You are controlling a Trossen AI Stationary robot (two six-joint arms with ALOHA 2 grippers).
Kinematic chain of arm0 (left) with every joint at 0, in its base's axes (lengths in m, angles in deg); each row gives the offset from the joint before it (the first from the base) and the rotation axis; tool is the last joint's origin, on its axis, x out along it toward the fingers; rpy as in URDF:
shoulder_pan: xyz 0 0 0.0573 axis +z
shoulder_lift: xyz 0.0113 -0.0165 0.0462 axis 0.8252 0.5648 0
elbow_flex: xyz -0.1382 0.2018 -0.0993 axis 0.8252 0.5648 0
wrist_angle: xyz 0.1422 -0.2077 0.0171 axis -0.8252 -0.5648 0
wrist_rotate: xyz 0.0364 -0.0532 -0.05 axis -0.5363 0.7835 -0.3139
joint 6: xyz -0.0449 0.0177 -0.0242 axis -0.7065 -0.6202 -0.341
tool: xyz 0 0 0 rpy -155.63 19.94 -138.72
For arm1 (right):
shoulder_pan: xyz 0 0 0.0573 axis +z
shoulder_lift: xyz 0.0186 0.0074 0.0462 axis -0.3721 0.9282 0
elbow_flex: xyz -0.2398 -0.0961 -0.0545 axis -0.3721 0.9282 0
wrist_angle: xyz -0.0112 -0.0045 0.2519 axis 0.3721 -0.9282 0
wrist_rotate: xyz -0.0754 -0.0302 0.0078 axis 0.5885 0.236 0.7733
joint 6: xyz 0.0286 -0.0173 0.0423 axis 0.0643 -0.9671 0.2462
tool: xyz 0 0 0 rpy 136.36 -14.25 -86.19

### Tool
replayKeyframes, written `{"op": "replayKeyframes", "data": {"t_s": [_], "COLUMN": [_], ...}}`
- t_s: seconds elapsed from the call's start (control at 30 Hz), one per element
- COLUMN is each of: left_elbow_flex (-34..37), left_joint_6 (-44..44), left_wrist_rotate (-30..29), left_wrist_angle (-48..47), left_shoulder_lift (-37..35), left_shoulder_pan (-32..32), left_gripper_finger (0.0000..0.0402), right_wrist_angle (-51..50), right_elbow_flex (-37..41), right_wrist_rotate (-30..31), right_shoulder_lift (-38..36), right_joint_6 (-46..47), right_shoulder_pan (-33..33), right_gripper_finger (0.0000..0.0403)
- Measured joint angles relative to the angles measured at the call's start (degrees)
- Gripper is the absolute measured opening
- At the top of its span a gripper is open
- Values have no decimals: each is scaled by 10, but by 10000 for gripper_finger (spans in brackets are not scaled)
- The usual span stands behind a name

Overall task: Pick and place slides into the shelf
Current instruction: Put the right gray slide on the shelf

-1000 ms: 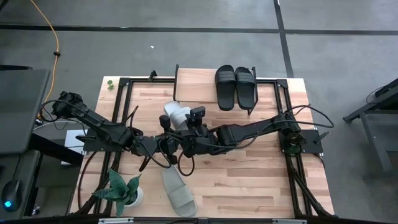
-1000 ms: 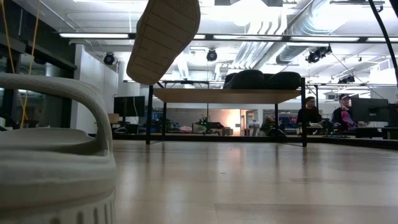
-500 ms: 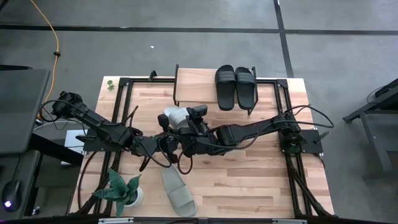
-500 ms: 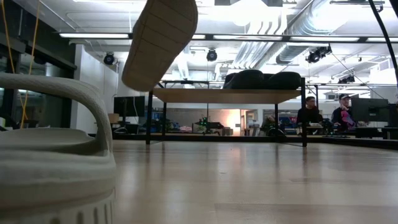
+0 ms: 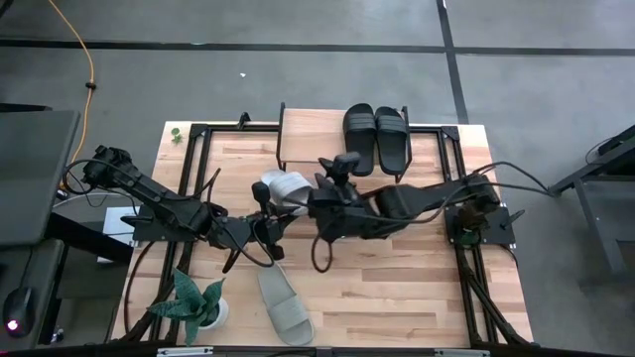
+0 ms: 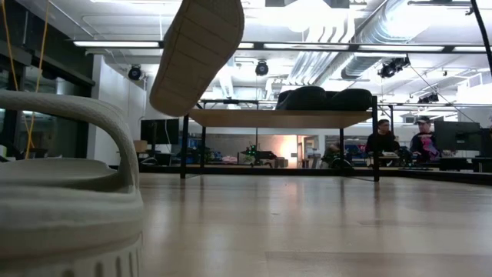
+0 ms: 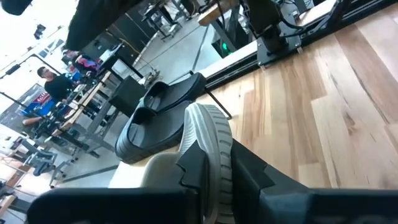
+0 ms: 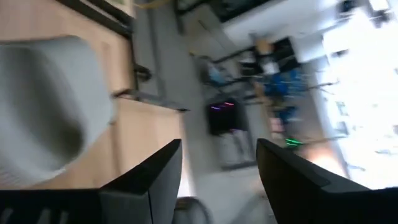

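Your left gripper point(image 5: 266, 210) is clenching one light grey slide point(image 5: 286, 185) by its edge and holding it up off the table point(image 5: 397, 288), above the middle and a little toward the shelf point(image 5: 310, 127). In the left wrist view the two fingers point(image 7: 194, 163) are pinching the ribbed rim of that slide point(image 7: 208, 134) between them. From above, its long axis is running at a slant, from the gripper toward the shelf's left end, with the far end near the shelf's front edge. In the low view it is hanging tilted, ribbed sole point(image 6: 196, 46) facing the camera, one end high at the frame's top.

Your right gripper point(image 5: 342, 167) is standing released, jaws spread with nothing between them, just beside the lifted slide and close to the shelf's front edge.

The black pair point(image 5: 376, 137) is sitting side by side on the right part of the shelf, long axes pointing front to back. The left part of the plank is showing bare wood beside them.

The other light grey slide point(image 5: 285, 305) is lying flat near the front edge of the table, long axis running near to far and slightly slanted, beside a small potted plant point(image 5: 198, 299). The table's right half is showing open wood.
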Motion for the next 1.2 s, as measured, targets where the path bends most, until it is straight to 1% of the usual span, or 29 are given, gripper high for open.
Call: {"op": "replayKeyframes", "data": {"t_s": [0.1, 0.17, 0.3, 0.4, 0.53, 0.63, 0.73, 0.97, 1.07, 1.2], "left_elbow_flex": [0, 0, 0, 0, 0, 0, 0, 0, 0, 0], "left_joint_6": [4, 15, 39, 52, 78, 97, 140, 224, 256, 304], "left_wrist_rotate": [1, 2, 8, 8, 8, 1, -5, -6, 1, 20], "left_wrist_angle": [-12, -15, -16, -24, -47, -53, -51, -32, -21, 10], "left_shoulder_lift": [0, 0, 0, 0, 0, 0, 0, 0, 0, 0], "left_shoulder_pan": [0, 0, 0, 0, 0, 0, 0, 0, 1, 0], "left_gripper_finger": [30, 31, 37, 34, 29, 34, 38, 28, 33, 32], "right_wrist_angle": [-56, -91, -143, -169, -194, -223, -237, -242, -244, -244], "right_elbow_flex": [0, 0, 0, 0, 7, 7, 7, 7, 7, 7], "right_wrist_rotate": [-79, -119, -171, -205, -266, -274, -273, -273, -278, -301], "right_shoulder_lift": [-21, -30, -40, -39, -39, -39, -39, -39, -39, -39], "right_joint_6": [63, 99, 151, 167, 182, 203, 222, 234, 237, 229], "right_shoulder_pan": [-1, -5, -12, -18, -29, -32, -35, -35, -35, -35], "right_gripper_finger": [197, 197, 197, 197, 197, 197, 197, 197, 197, 197]}}
